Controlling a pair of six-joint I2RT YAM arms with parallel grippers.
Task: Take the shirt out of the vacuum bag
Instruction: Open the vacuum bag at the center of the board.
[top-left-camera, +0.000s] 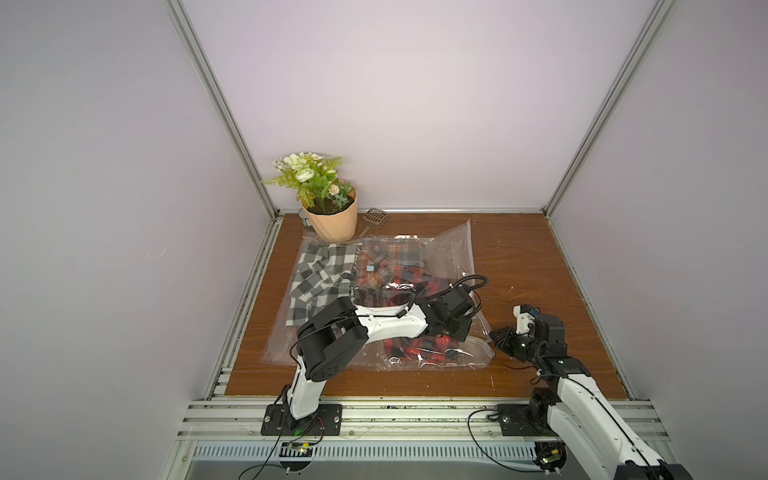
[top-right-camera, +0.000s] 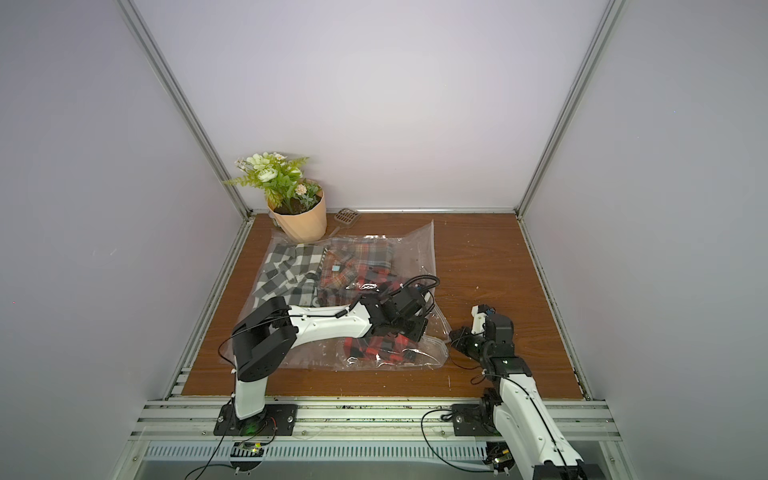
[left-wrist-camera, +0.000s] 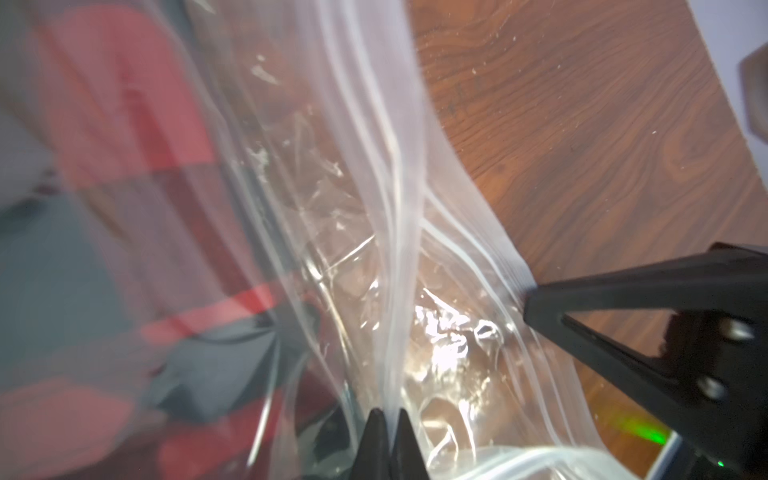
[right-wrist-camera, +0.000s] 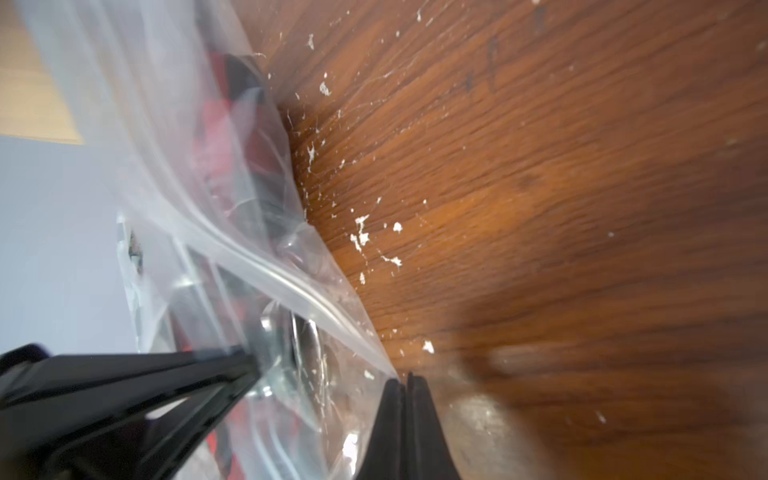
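Observation:
The vacuum bag lies flat on the wooden table, clear and crinkly. A red and black checked shirt lies inside it near the front right corner, blurred in the left wrist view. My left gripper is shut, pinching a fold of the bag's plastic beside the zip strip. My right gripper is shut on the bag's outer edge at that same corner, a short way from the left one.
Two more checked shirts lie in the bag, a black and white one and a grey and orange one. A potted plant and a small brown grid piece stand at the back left. White walls close in the table.

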